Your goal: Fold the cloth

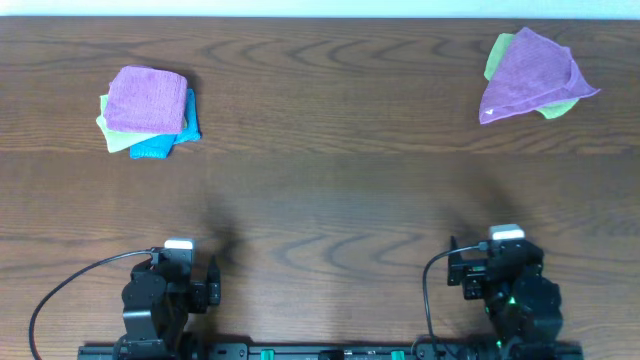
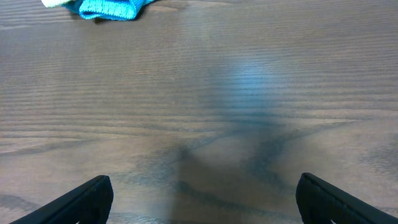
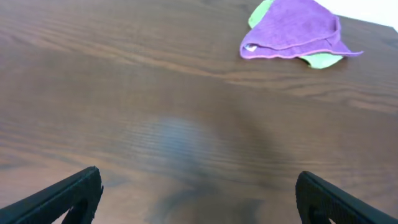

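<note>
A dark brown wood-grain worktop [image 1: 320, 190] fills the overhead view, with a pale strip along its far edge.

The cloth [image 1: 530, 72] lies at about 2 o'clock on the worktop, far from both arms. It is a purple towel, loosely heaped and unfolded, with uneven corners pointing out to the sides. A small white tag [image 1: 487, 115] shows at its near-left corner. The cloth rests on a yellow-green towel [image 1: 497, 55], which peeks out at the cloth's 10 o'clock edge and again at its 4 o'clock edge. The right wrist view shows the same heap at about 1 o'clock, with the tag at its left tip.

At about 10 o'clock on the worktop sits a separate stack. A folded pinkish towel [image 1: 147, 98] is on top, a blue towel [image 1: 160, 147] juts out beneath it toward 5 o'clock, and a pale green towel [image 1: 112, 135] shows at 7 o'clock. The two piles are well apart.

The left hand [image 2: 205, 190] is at about 7 o'clock, near the front edge. Its fingers [image 2: 81, 199] are spread wide apart over bare wood and hold nothing. The right hand [image 3: 199, 183] is at about 5 o'clock. Its fingers [image 3: 68, 193] are also wide apart with nothing between them. Neither hand touches any towel.
</note>
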You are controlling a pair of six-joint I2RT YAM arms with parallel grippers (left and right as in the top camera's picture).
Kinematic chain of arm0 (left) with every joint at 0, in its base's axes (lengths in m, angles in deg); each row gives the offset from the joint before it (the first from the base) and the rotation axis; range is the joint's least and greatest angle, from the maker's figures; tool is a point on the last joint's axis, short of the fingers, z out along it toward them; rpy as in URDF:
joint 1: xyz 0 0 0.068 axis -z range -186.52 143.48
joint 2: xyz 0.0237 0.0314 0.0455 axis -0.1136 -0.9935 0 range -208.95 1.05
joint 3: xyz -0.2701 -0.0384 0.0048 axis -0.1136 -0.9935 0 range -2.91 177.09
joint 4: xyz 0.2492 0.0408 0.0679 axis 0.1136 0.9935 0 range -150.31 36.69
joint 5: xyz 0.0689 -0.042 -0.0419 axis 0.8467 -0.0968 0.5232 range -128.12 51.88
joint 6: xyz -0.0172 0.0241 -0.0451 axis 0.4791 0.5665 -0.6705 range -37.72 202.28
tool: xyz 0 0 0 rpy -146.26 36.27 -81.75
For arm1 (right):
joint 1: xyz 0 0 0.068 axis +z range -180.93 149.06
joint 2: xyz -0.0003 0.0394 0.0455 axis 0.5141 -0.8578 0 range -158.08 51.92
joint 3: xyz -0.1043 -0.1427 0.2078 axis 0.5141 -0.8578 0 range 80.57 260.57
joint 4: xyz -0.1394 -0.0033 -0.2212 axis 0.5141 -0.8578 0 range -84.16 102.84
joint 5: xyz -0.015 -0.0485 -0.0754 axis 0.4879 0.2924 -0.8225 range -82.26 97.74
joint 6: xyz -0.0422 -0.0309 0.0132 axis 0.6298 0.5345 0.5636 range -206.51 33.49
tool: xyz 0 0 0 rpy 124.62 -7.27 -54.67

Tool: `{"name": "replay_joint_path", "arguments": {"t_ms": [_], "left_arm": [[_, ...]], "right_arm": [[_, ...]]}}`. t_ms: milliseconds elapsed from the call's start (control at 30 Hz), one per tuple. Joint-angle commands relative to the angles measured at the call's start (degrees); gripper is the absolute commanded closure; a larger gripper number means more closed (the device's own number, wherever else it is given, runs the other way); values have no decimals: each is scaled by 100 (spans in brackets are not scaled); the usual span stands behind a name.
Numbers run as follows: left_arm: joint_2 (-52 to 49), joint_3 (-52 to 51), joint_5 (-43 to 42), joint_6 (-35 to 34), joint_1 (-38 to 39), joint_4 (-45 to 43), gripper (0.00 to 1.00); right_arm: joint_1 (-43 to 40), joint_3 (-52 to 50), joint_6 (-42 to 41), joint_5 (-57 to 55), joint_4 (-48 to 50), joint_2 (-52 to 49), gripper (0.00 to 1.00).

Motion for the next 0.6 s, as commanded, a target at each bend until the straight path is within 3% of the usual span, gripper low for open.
{"name": "replay_joint_path", "arguments": {"t_ms": [0, 300, 567], "left_arm": [[46, -238, 149, 83, -35, 240, 5], [46, -238, 149, 83, -35, 240, 5], [46, -236, 149, 83, -35, 240, 5]], "right_arm": [[-74, -358, 297, 339, 210, 149, 1], [-302, -684, 664, 389, 479, 151, 1], [-662, -669, 629, 382, 0, 332, 1]]}}
